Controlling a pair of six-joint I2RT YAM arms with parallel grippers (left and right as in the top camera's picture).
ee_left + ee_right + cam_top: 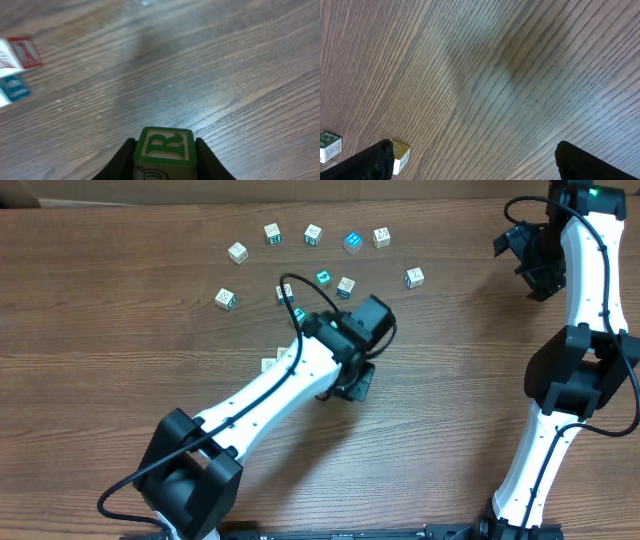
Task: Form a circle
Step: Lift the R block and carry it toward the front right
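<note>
Plain wood table (225,75), green-R cube (165,145) pinched in left gripper (165,152), right gripper (480,160) gaping empty, might clip neighbour cubes (15,70) up-left if swung low.

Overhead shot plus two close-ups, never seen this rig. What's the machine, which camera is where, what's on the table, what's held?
These are two white-and-black robot arms at a wooden table. The overhead picture looks straight down from a fixed camera. The other two pictures come from a camera on each wrist, so each shows its own black fingers at the bottom edge. Small wooden letter cubes lie scattered across the upper part of the overhead picture. The left gripper is closed on a cube with a green R. The right gripper is open and holds nothing.
</note>
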